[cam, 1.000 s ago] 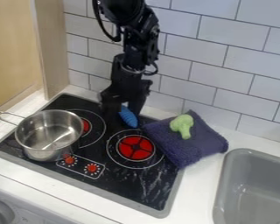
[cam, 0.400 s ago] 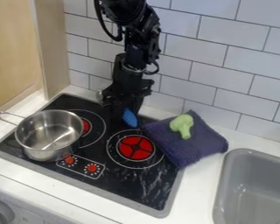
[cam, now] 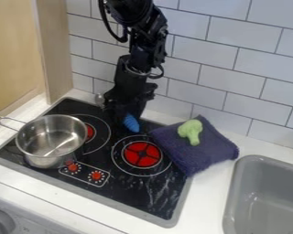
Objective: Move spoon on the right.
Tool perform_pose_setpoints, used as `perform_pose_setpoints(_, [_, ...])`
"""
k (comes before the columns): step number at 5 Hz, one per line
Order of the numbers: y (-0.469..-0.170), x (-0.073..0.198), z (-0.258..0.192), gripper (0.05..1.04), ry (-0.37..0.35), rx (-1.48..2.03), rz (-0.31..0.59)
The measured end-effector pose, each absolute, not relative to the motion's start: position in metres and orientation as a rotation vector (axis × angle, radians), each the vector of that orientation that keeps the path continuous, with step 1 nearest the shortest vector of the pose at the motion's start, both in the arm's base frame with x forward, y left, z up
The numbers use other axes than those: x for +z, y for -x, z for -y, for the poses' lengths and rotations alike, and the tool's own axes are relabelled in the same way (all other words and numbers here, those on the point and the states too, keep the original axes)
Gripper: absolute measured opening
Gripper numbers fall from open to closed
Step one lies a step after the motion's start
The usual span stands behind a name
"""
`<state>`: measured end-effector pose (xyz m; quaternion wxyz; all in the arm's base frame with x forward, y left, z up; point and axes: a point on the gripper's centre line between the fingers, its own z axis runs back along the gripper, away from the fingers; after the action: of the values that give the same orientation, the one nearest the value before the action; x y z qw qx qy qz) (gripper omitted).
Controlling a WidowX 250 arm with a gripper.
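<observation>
Gripping seems done, placing is left. Spoon (cam: 131, 123) is seen at the back of the stove (cam: 143, 197), blue part poking out below the gripper (cam: 124, 115), just left of the purple towel (cam: 199, 156). Fingers look closed on it, though the contact is partly hidden by the dark gripper. Task judged at an early stage: no placement on the right made; carry toward the towel side and release still needed.

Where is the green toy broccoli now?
The green toy broccoli sits right of centre in the camera view, on the purple cloth overlapping the stove.
</observation>
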<state>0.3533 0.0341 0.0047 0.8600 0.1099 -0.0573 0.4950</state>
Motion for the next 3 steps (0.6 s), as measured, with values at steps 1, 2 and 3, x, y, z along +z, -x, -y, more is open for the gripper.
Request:
perform_pose_setpoints(1, [-0.353, 0.018, -0.036, 0.398, -0.241, 1.078, 0.148])
perform_pose_setpoints(2, [-0.359, 0.046, -0.032, 0.398, -0.198, 1.120, 0.224])
perform_pose_setpoints(3, [-0.348, 0.057, -0.029, 0.398, -0.184, 1.153, 0.241])
